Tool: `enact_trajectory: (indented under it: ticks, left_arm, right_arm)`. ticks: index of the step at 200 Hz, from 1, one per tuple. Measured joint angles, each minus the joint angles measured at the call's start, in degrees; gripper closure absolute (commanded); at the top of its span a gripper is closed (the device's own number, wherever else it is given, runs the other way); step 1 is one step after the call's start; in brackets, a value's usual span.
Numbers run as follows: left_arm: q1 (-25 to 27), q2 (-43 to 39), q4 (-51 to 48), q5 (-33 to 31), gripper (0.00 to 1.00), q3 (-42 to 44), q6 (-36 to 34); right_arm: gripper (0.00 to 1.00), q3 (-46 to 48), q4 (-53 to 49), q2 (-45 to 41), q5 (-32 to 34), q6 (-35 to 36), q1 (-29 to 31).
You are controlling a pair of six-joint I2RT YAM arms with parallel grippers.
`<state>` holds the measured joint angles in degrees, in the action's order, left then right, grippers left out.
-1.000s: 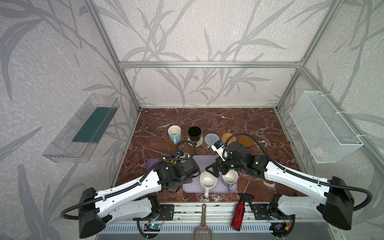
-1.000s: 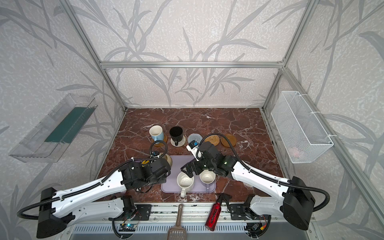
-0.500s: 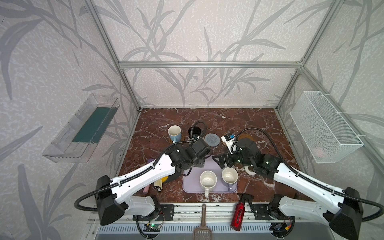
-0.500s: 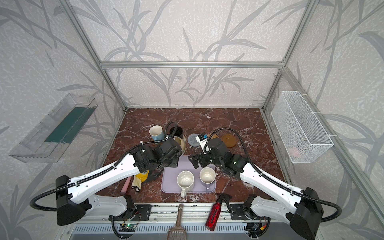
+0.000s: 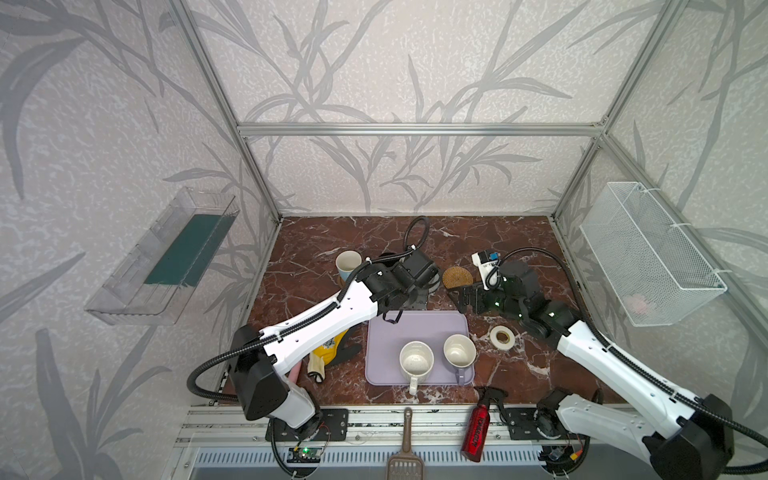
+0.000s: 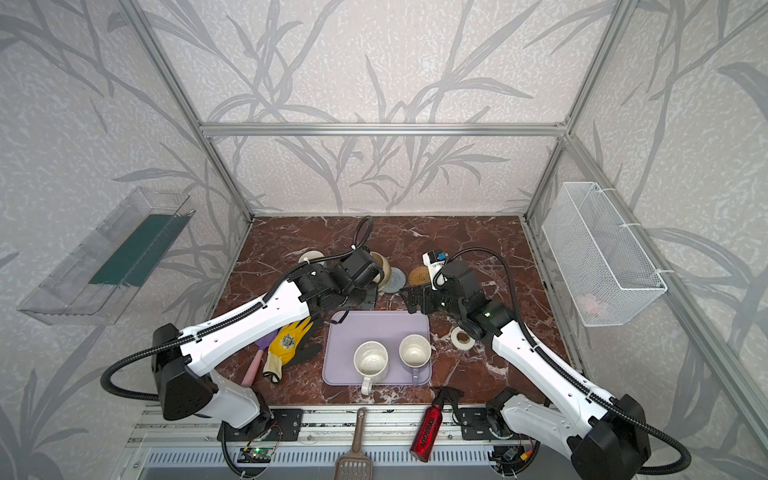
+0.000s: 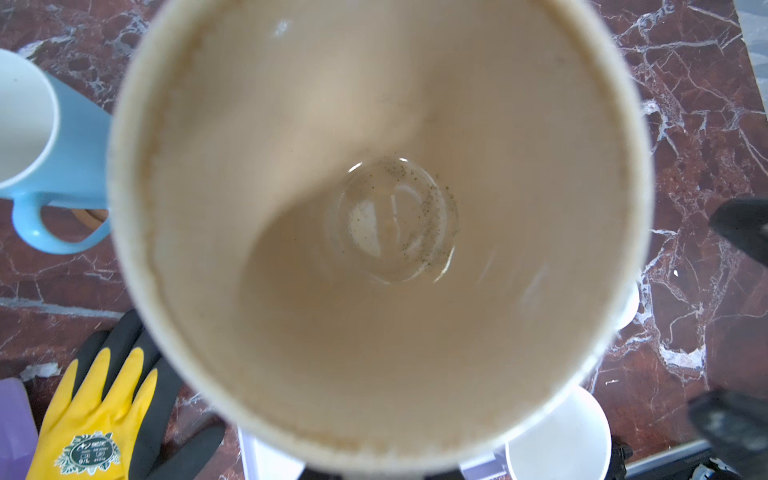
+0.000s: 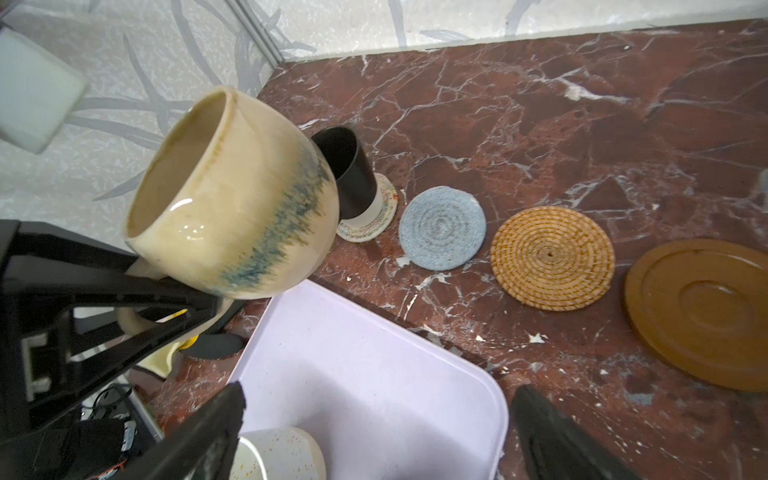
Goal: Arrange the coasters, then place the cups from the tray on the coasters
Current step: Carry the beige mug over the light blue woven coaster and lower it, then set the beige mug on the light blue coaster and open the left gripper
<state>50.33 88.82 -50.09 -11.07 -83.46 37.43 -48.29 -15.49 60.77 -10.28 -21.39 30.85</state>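
Placement: left gripper (image 8: 195, 313) clamped on handle of cream mug (image 8: 232, 195), right gripper (image 8: 380, 395) spread wide, empty; next calls for lowering onto blue coaster (image 8: 442, 227), twelve o'clock from tray (image 6: 345, 332).

Cream mug (image 8: 232, 199) — glossy glaze, blue-streaked. Tabletop (image 8: 540, 104) polished red-brown marble look. Grey-blue coaster (image 8: 442, 227) woven cloth, tan coaster (image 8: 552, 257) coiled rattan — both rough. Amber coaster (image 8: 702, 311) smooth, wood-like, satin. Tray (image 8: 365, 395) smooth matt plastic. My right fingers (image 8: 208, 432) matt black plastic.
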Motion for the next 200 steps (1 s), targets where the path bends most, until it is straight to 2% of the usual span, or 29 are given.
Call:
enact_trajectory:
  ticks: [55, 133, 200]
  left_arm:
    - [-2.4, 7.91, 0.61, 1.57, 1.0, -3.32, -1.81]
    - [-4.09, 21.64, 1.09, 1.86, 1.0, -14.95, -2.12]
    - [-4.31, 30.88, 1.7, 0.39, 1.0, -20.79, -1.31]
  right_arm:
    - [0.01, 0.0, 0.02, 0.61, -3.52, 0.04, -5.9]
    - [0.01, 0.33, 0.02, 1.01, -4.72, 0.28, -6.86]
    - [0.01, 1.66, -0.22, 0.9, -4.79, 0.52, -7.78]
